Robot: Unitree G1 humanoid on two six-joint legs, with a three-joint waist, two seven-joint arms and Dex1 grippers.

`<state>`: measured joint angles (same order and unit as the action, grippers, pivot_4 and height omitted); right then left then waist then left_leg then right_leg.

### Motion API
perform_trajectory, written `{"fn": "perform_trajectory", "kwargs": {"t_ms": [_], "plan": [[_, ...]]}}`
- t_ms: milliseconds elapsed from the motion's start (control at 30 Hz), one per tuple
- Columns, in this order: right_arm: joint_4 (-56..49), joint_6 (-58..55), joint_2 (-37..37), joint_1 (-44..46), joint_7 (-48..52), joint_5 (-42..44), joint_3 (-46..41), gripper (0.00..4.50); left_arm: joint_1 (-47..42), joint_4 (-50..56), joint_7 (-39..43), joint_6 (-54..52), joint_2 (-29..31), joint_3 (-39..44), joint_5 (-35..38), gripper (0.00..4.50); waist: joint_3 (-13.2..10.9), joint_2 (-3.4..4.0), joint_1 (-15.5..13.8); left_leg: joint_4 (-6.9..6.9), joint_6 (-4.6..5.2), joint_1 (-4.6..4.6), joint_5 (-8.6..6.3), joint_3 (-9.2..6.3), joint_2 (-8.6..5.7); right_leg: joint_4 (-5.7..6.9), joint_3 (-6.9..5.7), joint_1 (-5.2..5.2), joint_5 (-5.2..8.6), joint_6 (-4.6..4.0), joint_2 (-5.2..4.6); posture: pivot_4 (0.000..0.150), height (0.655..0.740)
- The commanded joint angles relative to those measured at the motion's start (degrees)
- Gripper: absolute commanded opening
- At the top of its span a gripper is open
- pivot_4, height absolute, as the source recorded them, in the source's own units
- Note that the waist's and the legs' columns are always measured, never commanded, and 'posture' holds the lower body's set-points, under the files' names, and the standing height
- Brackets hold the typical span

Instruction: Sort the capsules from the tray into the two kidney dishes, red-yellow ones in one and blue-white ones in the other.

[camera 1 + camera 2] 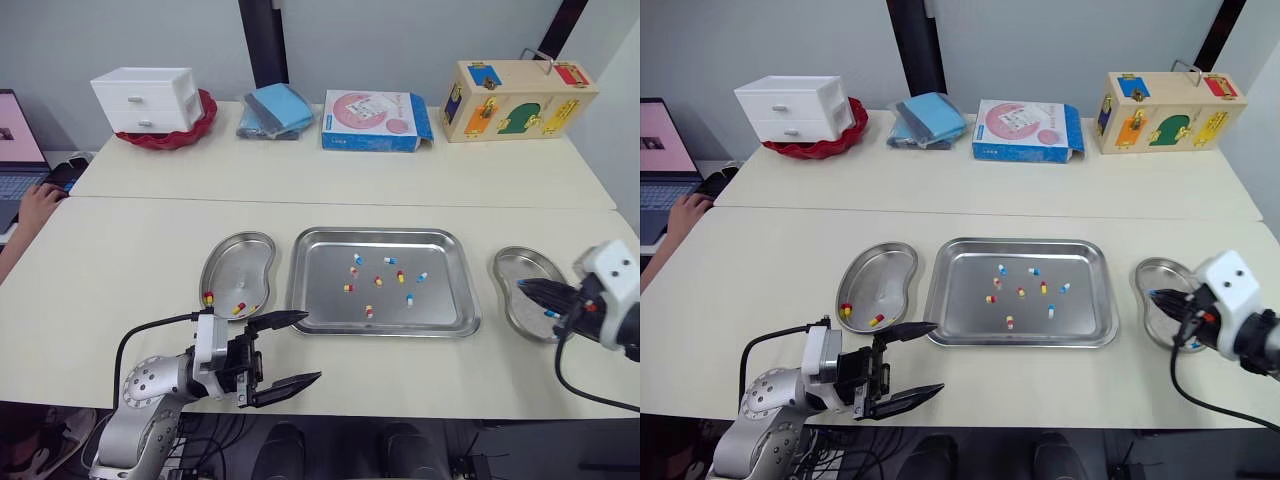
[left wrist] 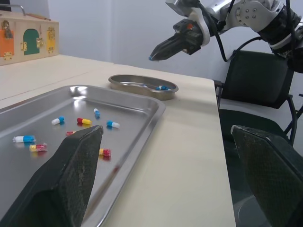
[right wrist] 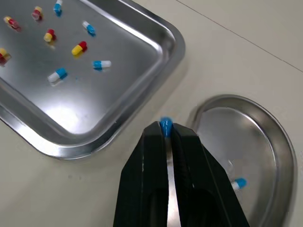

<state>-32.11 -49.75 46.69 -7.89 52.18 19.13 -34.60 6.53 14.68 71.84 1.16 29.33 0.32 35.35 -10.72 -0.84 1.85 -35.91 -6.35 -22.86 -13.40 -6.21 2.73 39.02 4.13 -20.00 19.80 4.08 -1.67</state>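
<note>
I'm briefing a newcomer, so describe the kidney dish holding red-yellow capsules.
Find the large steel tray mid-table. The left kidney dish sits off its end, near the left gripper. Unlike the right kidney dish, it holds red-yellow capsules, not a blue-white one.

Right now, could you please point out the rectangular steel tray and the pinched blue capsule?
Rectangular steel tray (image 1: 298, 285): left eye view, left rim.
Pinched blue capsule (image 3: 165, 126): right wrist view, exposed tip.

Counter (image 1: 140, 250): pale.
Tray (image 1: 330, 300): between left pincer (image 1: 311, 347) and right pincer (image 1: 522, 284).
Left dish (image 1: 240, 258): near left pincer.
Right dish (image 1: 515, 265): under right pincer.
</note>
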Motion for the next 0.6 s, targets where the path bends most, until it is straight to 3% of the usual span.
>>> {"fn": "perform_trajectory", "kwargs": {"t_ms": [33, 333, 600], "plan": [[1.7, 2.3, 1.5, -1.4, -1.8, -1.0, -3.0, 0.02, -1.3, 1.5, -0.1, -0.4, -0.6, -0.6, 1.0, 4.50, 0.0, 0.02, 0.1, 0.00, 0.00, 0.02, 0.00, 0.00, 0.00, 0.00, 0.00, 0.02, 0.00, 0.00, 0.00, 0.150, 0.7400], [5.1, -2.3, 2.0, 0.9, -9.1, -1.3, -1.4, 0.02, -2.2, 2.3, -0.7, -1.0, -1.3, -0.8, 0.9, 4.50, 0.0, 0.04, 0.0, -0.01, 0.00, 0.02, 0.00, 0.00, 0.00, 0.01, 0.01, 0.03, 0.00, 0.00, 0.00, 0.150, 0.7400], [6.2, -2.3, 2.9, 1.4, -10.2, -0.6, -1.4, 2.19, -1.0, 3.6, -1.7, -1.1, -1.5, -0.7, 1.1, 4.50, 0.0, 0.04, 0.0, -0.01, 0.00, 0.02, 0.00, 0.00, 0.00, 0.00, 0.00, 0.04, 0.00, 0.00, 0.00, 0.150, 0.7400]]}}
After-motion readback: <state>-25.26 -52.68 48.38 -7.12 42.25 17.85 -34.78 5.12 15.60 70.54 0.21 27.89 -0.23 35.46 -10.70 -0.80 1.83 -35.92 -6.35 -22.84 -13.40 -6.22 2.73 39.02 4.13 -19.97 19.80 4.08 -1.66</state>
